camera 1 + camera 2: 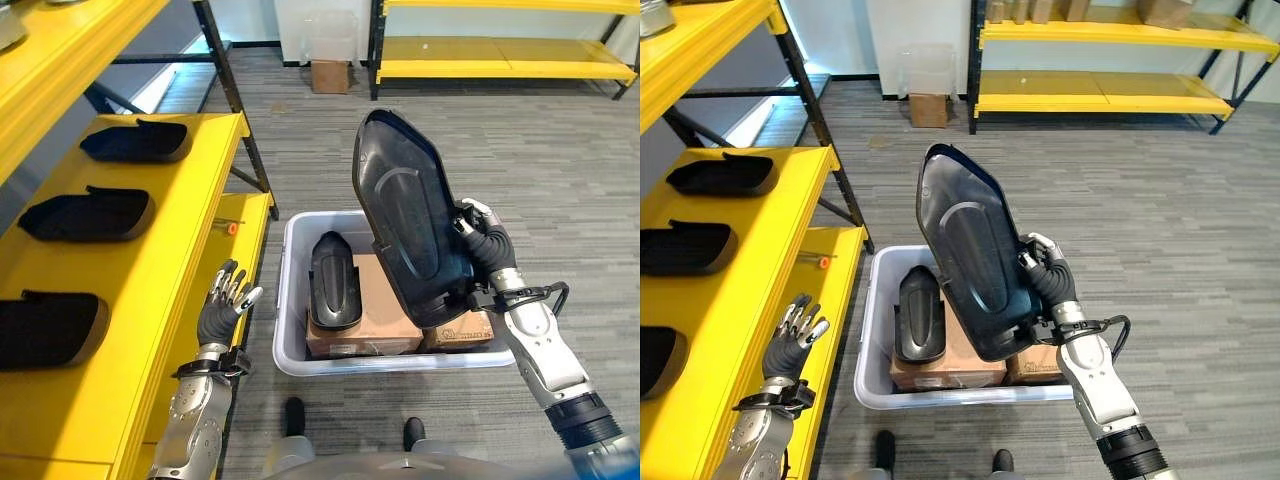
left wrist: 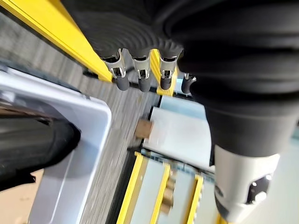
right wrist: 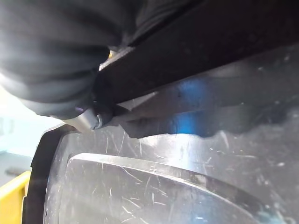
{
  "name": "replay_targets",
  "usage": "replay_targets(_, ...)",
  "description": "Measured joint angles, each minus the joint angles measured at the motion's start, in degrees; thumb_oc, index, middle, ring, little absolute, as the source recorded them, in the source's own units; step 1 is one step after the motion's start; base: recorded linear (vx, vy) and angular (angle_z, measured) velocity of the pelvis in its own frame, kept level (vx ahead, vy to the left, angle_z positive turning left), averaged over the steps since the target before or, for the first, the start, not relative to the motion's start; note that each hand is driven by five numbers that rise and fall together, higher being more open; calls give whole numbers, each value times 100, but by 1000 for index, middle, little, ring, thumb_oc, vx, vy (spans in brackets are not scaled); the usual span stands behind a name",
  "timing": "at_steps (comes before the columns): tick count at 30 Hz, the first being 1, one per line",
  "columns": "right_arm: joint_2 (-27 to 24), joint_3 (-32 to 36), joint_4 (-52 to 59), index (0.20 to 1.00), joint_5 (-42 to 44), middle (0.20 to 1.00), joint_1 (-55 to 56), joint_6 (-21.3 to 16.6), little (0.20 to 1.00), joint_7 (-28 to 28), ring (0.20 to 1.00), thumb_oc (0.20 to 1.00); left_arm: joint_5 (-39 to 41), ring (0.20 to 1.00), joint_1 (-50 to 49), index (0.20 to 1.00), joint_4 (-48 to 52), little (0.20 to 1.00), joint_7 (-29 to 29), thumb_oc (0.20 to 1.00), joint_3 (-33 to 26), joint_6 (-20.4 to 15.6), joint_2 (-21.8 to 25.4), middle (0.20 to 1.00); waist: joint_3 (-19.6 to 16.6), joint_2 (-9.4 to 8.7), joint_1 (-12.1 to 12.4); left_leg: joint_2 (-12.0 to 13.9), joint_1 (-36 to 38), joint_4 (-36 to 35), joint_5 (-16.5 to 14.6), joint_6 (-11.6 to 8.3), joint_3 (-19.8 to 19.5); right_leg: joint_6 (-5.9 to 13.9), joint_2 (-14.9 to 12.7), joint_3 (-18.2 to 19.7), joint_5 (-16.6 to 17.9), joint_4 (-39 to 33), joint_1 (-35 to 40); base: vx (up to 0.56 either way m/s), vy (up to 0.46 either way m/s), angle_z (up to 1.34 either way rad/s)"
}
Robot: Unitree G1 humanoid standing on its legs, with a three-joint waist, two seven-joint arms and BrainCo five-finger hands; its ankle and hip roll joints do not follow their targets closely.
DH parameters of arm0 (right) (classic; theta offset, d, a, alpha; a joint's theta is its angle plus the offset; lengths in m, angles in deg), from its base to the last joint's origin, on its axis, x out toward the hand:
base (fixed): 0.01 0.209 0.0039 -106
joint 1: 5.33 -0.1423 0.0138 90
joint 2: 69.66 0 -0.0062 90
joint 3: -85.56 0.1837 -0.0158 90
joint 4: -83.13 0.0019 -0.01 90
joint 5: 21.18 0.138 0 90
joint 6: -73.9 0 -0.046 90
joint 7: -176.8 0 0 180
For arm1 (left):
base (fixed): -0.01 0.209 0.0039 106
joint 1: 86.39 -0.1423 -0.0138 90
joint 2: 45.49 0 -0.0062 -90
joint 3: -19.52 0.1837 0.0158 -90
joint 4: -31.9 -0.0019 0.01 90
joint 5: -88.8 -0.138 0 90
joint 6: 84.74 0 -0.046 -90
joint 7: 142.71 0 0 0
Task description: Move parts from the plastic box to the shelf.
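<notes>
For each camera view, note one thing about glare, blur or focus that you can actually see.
Left eye view: soft sheen on the lifted black part held by the right hand. Left wrist view: the left hand and grey box look smeared. Right wrist view: a blue glare patch on the scratched part; the hand's cover is out of focus.

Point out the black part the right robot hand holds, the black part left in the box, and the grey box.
held black part (image 1: pixel 405 215), left eye view, middle of its broad face
black part in the box (image 1: pixel 334 280), left eye view, its top
grey box (image 1: pixel 290 300), left eye view, left wall
</notes>
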Motion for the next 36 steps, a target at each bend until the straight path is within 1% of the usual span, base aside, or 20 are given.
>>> replay_targets(3, -56, -32, 53, 200, 25, 200, -195, -87, 200, 3, 200, 200, 2, 1000, -106, 1000, -7, 1000, -8, 1000, 8, -10, -211, 1000, 79, 341, 291, 239, -591, 200, 181, 5, -498, -250, 356, -475, -306, 572, -426, -223, -176, 77)
replay_targets(4, -181, 3, 59, 200, 27, 200, -272, -111, 200, 32, 200, 200, 3, 1000, -91, 1000, -29, 1000, -7, 1000, 25, 2, -437, 1000, 153, 600, 314, 329, -738, 5, 521, -284, -785, -357, 501, -739, -386, 551, -397, -141, -134, 148)
replay_targets(5, -263, 20, 47, 200, 24, 200, -302, -106, 200, 39, 200, 200, 6, 1000, -55, 1000, -34, 1000, -5, 1000, 108, 18, -598, 1000, 255, 771, 422, 431, -768, -38, 170, -77, -543, -421, 557, -964, -393, 527, -262, -189, -151, 169)
replay_targets(6, -238, -71, 75, 200, 21, 200, -263, -92, 200, 88, 200, 200, 1, 1000, 16, 1000, -65, 1000, 5, 1000, 229, 76, -422, 1000, 389, 610, 602, 438, -738, -11, -933, 537, 582, -509, 290, -1330, -335, 550, -105, -223, -145, 178)
replay_targets(7, -302, -128, 99, 200, 21, 200, -265, -91, 200, 95, 200, 200, -3, 1000, 148, 1000, -123, 1000, 1, 1000, 338, 85, -230, 1000, 458, 481, 580, 325, -762, 146, -1148, 798, 1154, -587, 58, -1572, -394, 649, -34, -222, -103, 176)
replay_targets(8, -334, -150, 142, 200, 13, 200, -271, -91, 200, 75, 200, 200, -4, 1000, 254, 1000, -151, 1000, -7, 1000, 350, 84, -129, 1000, 511, 333, 618, 260, -782, 624, -996, 678, 1255, -684, -159, -1712, -452, 705, -26, -148, -58, 132)
replay_targets(9, -317, -195, 240, 200, 2, 200, -289, -94, 200, 42, 200, 200, -3, 1000, 214, 1000, -149, 1000, -4, 1000, 260, 79, -75, 1000, 473, 184, 702, 203, -773, 1378, -885, 426, 1140, -696, -335, -1791, -455, 678, -12, -156, -57, 124)
replay_targets(10, -323, -91, 517, 200, 6, 200, -241, -131, 200, 36, 200, 200, -4, 1000, 214, 1000, -153, 1000, -10, 1000, 119, 60, -131, 1000, 439, 92, 480, 268, -660, 2188, -799, 270, 870, -569, -443, -1959, -400, 549, 80, -79, -25, 94)
replay_targets(11, -210, 69, 577, 200, 23, 200, -232, -224, 200, 70, 200, 200, -3, 1000, 302, 1000, -206, 1000, -33, 1000, 118, 63, -124, 1000, 438, 127, 394, 451, -305, 2397, -942, 102, 738, -569, -491, -2137, -354, 650, 16, -79, -25, 101)
replay_targets(12, -204, 83, 528, 200, 28, 200, -124, -193, 200, 136, 200, 200, -3, 1000, 363, 1000, -269, 1000, -70, 1000, 141, 123, -142, 1000, 425, 52, 293, 391, -60, 2535, -845, 148, 775, -550, -645, -2200, -358, 812, 12, 0, 0, 67)
replay_targets(13, -197, 139, 577, 200, 26, 200, 30, -177, 200, 145, 200, 200, -3, 1000, 319, 1000, -221, 1000, -74, 1000, 144, 122, -151, 1000, 334, 59, 147, 328, 113, 2248, -655, 125, 792, -549, -677, -2217, -355, 863, 14, -14, 190, 73)
replay_targets(14, -168, 130, 569, 200, 26, 200, 62, -177, 200, 150, 200, 200, -2, 1000, 390, 1000, -211, 1000, -78, 1000, 116, 108, -102, 1000, 312, -18, 96, 207, 240, 1942, -654, 111, 812, -464, -743, -2160, -394, 1034, -174, 21, 316, 36)
replay_targets(15, -113, 99, 540, 200, 17, 200, 92, -178, 200, 118, 200, 200, -2, 1000, 505, 1000, -230, 1000, -64, 1000, 68, 98, -34, 1000, 238, -125, 135, 108, 238, 1693, -811, 23, 766, -549, -834, -2031, -284, 1024, -300, 19, 383, 80)
replay_targets(16, 74, 434, 735, 200, 16, 200, 423, -163, 200, 96, 200, 200, -4, 1000, 725, 1000, -260, 1000, -69, 1000, 197, 210, -43, 1000, 185, -127, 3, -19, 220, 1283, -917, -5, 660, -208, -884, -2478, -155, 673, 121, 46, 258, 135)
replay_targets(17, 71, 695, 796, 200, 25, 200, 682, -152, 200, 177, 200, 200, -15, 1000, 859, 1000, -183, 1000, -86, 1000, 345, 218, -193, 1000, 124, 28, -112, -63, 315, 843, -848, 114, 759, -206, -946, -2749, -138, 829, 247, 26, 189, 161)
replay_targets(18, 172, 721, 722, 200, 28, 200, 650, -111, 200, 252, 200, 200, -113, 1000, 775, 1000, -9, 1000, -116, 1000, 424, 168, -172, 1000, 6, 44, -128, -133, 678, 376, -724, 55, 949, -207, -1102, -2701, -124, 1129, 125, 32, 195, 76)
replay_targets(21, 272, 580, 646, 200, 12, 200, 578, -131, 200, 237, 200, 200, -165, 1000, 550, 1000, -9, 1000, -105, 1000, 428, 121, 51, 1000, -157, -68, 42, -365, 678, 350, -785, 203, 1070, -193, -1279, -2238, -61, 1180, -107, 20, 191, -11)
replay_targets(22, 290, 475, 476, 200, -29, 200, 580, -130, 200, 221, 200, 200, -211, 1000, 397, 1000, -71, 1000, -95, 1000, 166, 134, 315, 1000, -299, -345, 148, -655, 636, 345, -790, 344, 1068, -35, -1397, -2178, 240, 833, -73, 13, 201, 3)
replay_targets(30, 348, 477, 180, 200, -107, 200, 630, -27, 200, 231, 200, 200, -451, 1000, 189, 1000, -74, 1000, -70, 1000, -10, 125, 268, 1000, -291, -510, 287, -902, 456, 337, -718, 434, 855, 252, -1449, -2308, 425, 263, 200, 17, 118, 14)
replay_targets(36, 533, 477, 179, 200, -154, 200, 632, 48, 200, 119, 200, 200, -658, 1000, 122, 1000, -70, 1000, -74, 1000, -185, 128, 253, 1000, -137, -856, 450, -1072, 239, 514, -732, 505, 608, 330, -1554, -2524, 473, 141, 330, 21, 164, 23)
